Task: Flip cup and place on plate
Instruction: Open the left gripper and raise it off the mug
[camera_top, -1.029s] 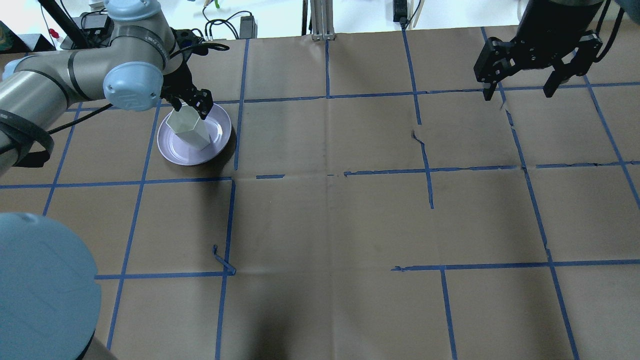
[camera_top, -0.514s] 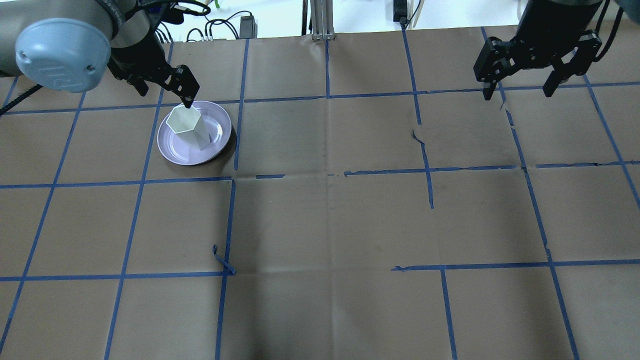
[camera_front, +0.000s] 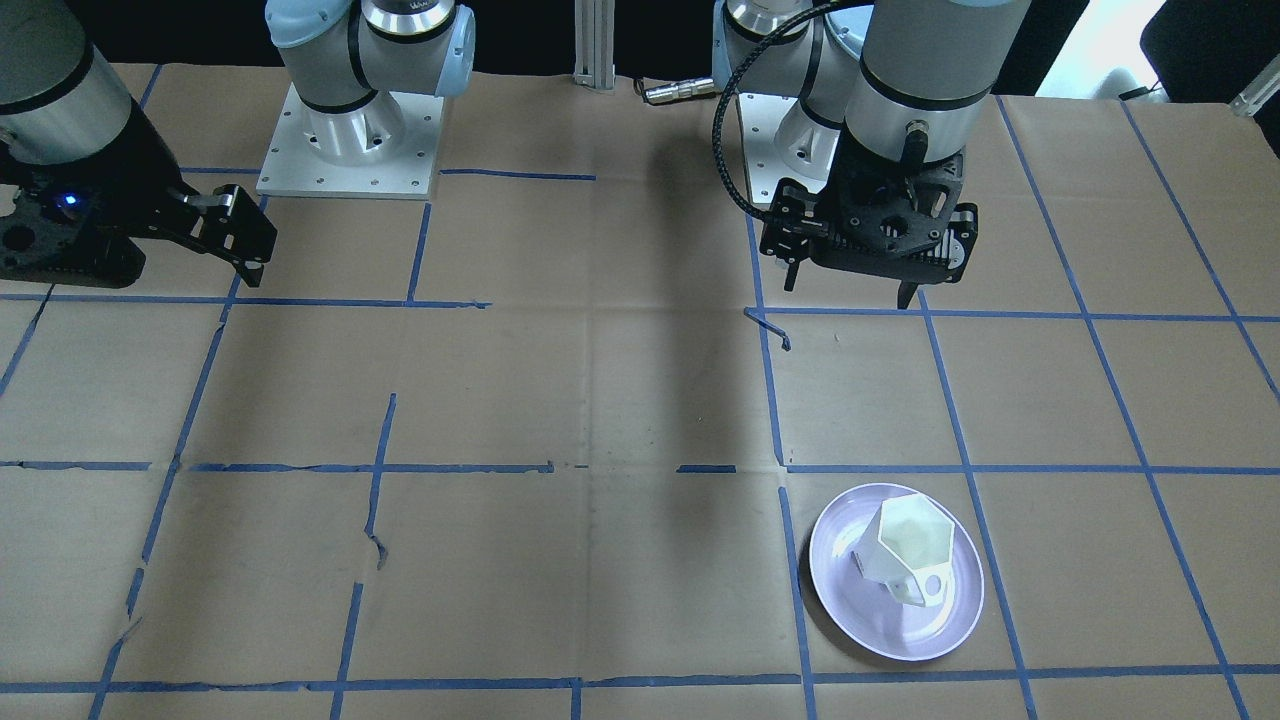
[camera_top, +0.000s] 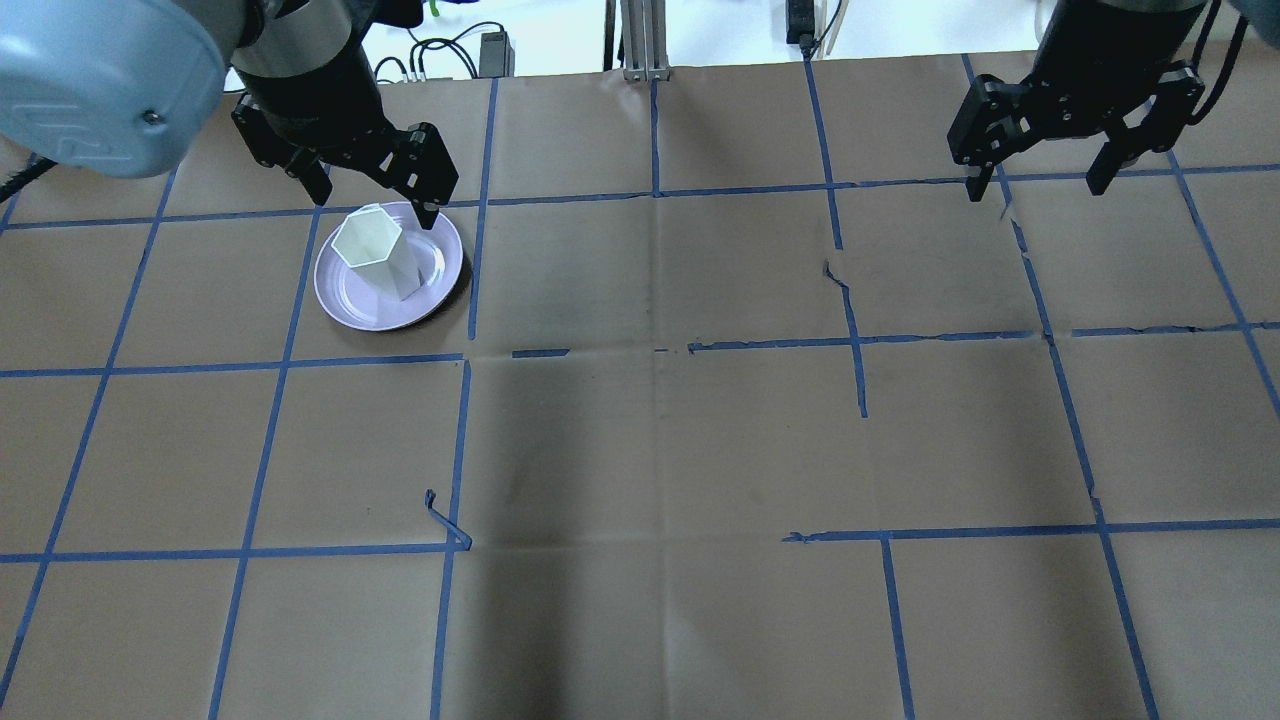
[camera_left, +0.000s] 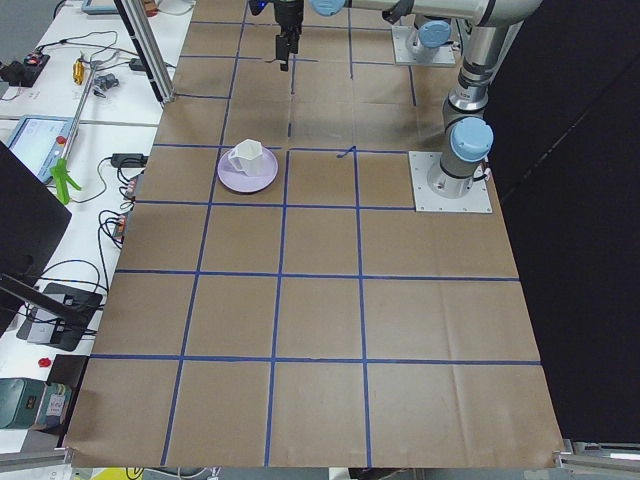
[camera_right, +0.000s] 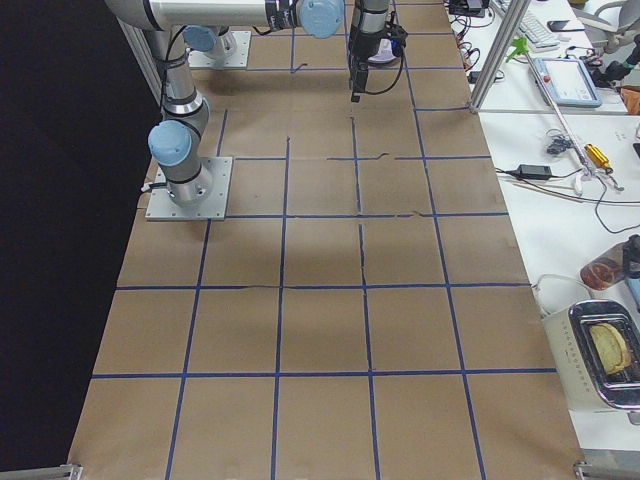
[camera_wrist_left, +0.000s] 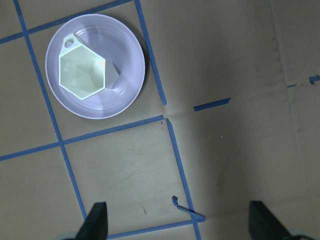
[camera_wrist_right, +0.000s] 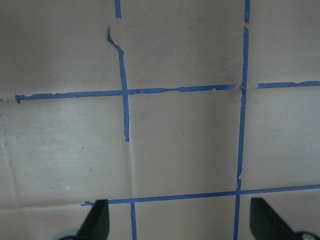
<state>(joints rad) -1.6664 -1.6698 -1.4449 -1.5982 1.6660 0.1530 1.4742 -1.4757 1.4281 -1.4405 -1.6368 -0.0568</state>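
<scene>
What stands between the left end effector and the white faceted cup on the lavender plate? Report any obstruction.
Nothing visible does. The left end effector hangs open, raised clear of the white faceted cup, with only open space between them. The cup stands mouth-up on the round glossy lavender plate.

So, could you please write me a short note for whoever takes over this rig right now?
Left gripper: jaws open, empty, raised, clear of the cup.
Right gripper: jaws open, empty, raised, far from both task items.
The cup stands upright, rim up, on the plate, with nothing touching it.
Done: flip and placement look complete.
Left: probably only parking both arms.
</scene>
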